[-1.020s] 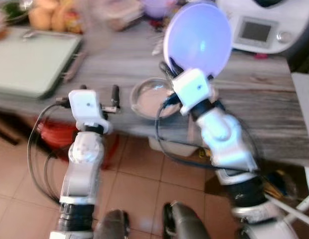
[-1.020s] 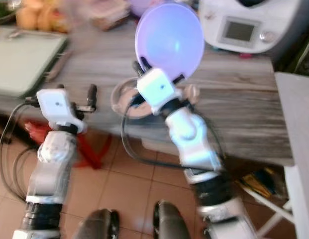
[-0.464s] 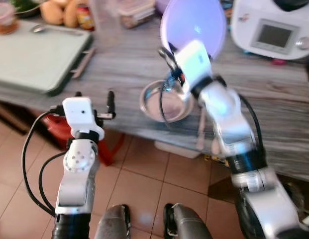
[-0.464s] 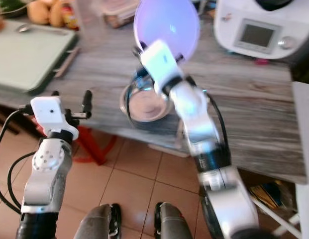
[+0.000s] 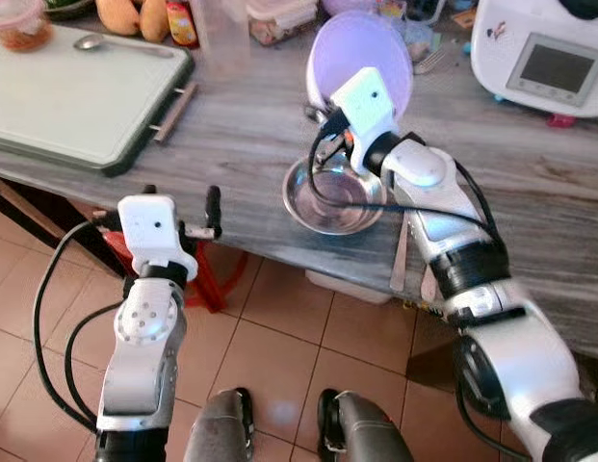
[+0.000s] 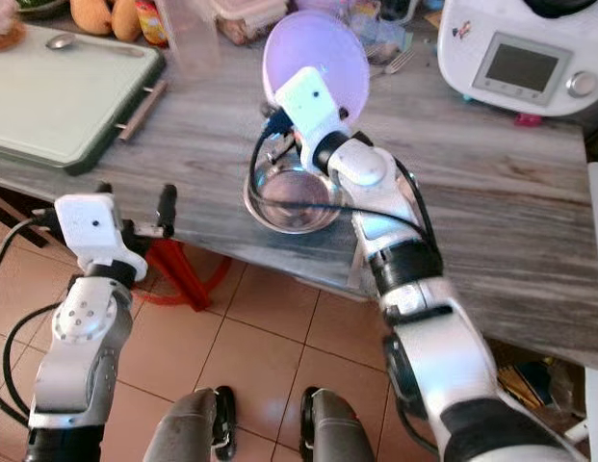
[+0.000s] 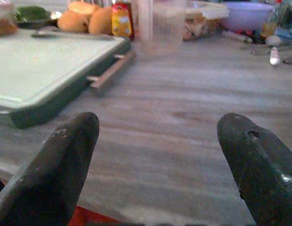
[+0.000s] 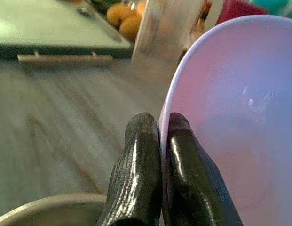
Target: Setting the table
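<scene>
- The right gripper (image 8: 160, 141) is clenched on the rim of a lilac bowl (image 5: 361, 60), one black finger (image 8: 131, 165) outside the wall and the other inside, the rim pinched between them.
- The bowl stands tilted almost on edge above the wooden table (image 5: 530, 183), its hollow facing the camera, rising up and away from the gripper.
- Just below the gripper, a steel bowl (image 5: 335, 195) sits on the table near its front edge; the lilac bowl is held over its far side.
- The left gripper (image 7: 157, 155) hovers at the table's front edge, its fingers spread wide and holding nothing.
- Beyond it lies a pale green tray (image 5: 67, 101) with a wooden handle (image 7: 110, 70).
- A spoon (image 5: 120, 43), fruit (image 7: 84, 19) and a clear plastic cup (image 7: 160, 23) sit at the back.
- A white kitchen machine (image 5: 544, 48) stands at the far right of the table.
</scene>
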Motion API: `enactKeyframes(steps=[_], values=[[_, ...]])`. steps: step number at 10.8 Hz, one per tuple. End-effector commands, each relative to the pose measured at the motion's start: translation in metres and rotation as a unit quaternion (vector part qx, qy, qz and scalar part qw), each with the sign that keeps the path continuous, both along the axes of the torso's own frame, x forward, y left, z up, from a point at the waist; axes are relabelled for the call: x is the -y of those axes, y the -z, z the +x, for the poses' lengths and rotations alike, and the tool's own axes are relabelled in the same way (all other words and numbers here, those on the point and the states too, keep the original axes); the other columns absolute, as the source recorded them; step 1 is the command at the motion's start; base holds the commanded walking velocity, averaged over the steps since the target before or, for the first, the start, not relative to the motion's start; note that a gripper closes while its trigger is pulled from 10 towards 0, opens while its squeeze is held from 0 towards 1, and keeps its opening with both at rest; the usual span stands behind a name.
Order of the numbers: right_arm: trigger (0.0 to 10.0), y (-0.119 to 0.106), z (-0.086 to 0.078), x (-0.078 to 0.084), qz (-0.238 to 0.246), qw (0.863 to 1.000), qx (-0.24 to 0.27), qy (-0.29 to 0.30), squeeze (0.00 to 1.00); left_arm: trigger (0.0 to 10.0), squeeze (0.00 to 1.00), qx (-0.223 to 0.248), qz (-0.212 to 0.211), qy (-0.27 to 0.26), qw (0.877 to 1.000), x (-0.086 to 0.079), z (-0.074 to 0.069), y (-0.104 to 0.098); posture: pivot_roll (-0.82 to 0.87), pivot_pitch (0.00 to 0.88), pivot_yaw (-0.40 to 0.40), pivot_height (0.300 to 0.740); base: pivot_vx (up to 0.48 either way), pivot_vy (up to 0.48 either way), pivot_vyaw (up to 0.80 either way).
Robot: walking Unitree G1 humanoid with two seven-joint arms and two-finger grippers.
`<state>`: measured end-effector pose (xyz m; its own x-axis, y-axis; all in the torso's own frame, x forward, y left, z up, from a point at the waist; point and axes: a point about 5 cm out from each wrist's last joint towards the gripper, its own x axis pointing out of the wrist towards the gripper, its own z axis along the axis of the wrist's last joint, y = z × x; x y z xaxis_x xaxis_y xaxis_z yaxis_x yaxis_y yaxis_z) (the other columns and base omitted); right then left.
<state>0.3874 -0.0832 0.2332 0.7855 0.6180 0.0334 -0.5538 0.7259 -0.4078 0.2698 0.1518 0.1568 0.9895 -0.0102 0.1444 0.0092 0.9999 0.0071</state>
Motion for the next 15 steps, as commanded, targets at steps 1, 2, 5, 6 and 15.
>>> enactKeyframes(steps=[1, 2, 5, 6, 15], values=[[10.0, -0.004, 0.002, -0.002, 0.0, 1.0, -0.006, -0.007, 0.0, 10.0, 0.0, -0.002, -0.001, 0.004, 1.0, 0.0, -0.004, -0.001, 0.1, 0.256, 0.018, 0.74, 0.0, 0.0, 0.0], [10.0, 0.0, 0.003, -0.002, -0.007, 1.0, -0.016, -0.008, 0.0, 10.0, 0.0, -0.005, -0.002, 0.006, 1.0, 0.002, -0.004, -0.001, 0.1, 0.259, 0.018, 0.74, 0.0, 0.0, 0.0], [10.0, 0.007, 0.005, 0.001, -0.015, 0.999, -0.033, -0.02, 0.0, 10.0, 0.0, -0.01, -0.002, 0.01, 1.0, 0.002, -0.004, -0.001, 0.11, 0.263, 0.023, 0.74, 0.0, 0.0, 0.0], [10.0, 0.005, 0.006, 0.0, -0.022, 0.999, -0.03, -0.03, 0.0, 10.0, 0.0, -0.012, -0.001, 0.011, 1.0, 0.002, -0.005, -0.001, 0.11, 0.264, 0.024, 0.74, 0.0, 0.0, 0.0], [10.0, 0.007, 0.014, -0.003, -0.043, 0.998, -0.033, -0.041, 1.0, 10.0, 0.0, -0.02, 0.004, 0.018, 1.0, 0.002, -0.006, -0.002, 0.13, 0.255, 0.021, 0.74, 0.0, 0.0, 0.0]])
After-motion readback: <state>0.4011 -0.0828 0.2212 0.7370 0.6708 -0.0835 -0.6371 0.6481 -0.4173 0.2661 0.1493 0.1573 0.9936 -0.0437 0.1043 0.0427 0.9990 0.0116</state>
